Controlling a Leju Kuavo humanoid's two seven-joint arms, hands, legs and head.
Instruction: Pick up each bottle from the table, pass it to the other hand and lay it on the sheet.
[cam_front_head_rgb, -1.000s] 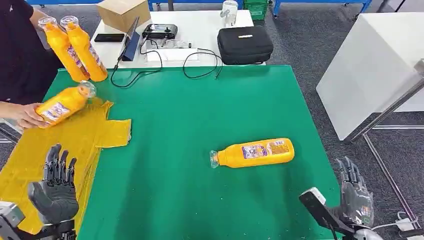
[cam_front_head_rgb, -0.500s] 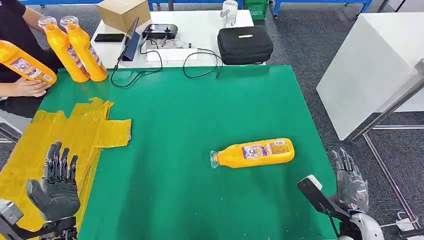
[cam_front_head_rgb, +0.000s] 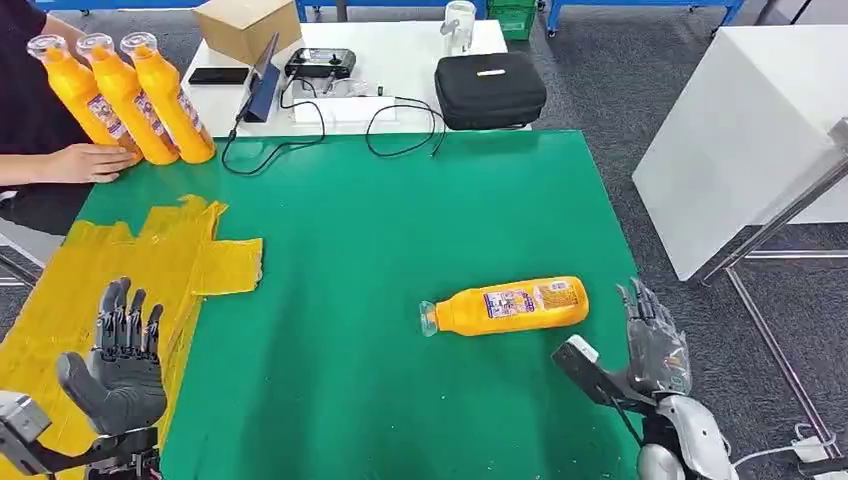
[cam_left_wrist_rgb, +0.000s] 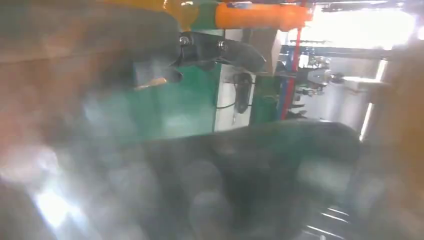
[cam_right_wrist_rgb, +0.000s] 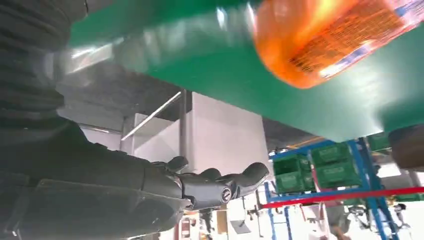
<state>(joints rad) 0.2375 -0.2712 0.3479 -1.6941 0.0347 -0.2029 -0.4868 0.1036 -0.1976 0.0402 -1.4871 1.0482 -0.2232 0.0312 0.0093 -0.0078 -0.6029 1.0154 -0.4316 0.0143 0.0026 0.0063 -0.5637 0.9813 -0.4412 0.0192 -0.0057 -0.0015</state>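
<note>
Head view first: the orange bottle (cam_front_head_rgb: 505, 306) lies on its side on the green table (cam_front_head_rgb: 400, 220), cap pointing toward the yellow sheet (cam_front_head_rgb: 120, 270), and the right hand (cam_front_head_rgb: 655, 345) hovers just beside the bottle's base, fingers spread, holding nothing. Well away from the bottle, the left hand (cam_front_head_rgb: 120, 365) waits over the sheet, open and empty too. Right wrist view: bottle (cam_right_wrist_rgb: 335, 40) close by, fingers (cam_right_wrist_rgb: 220, 182) apart. That bottle could roll if nudged side-on!

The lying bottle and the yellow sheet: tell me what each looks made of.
Lying bottle: seemingly clear glossy plastic with orange contents, since the neck and cap look transparent; a printed label wraps its body.
Yellow sheet: likely thin plastic film or tape strips, judging by its shiny, wrinkled, slightly see-through surface and ragged edges.
</note>
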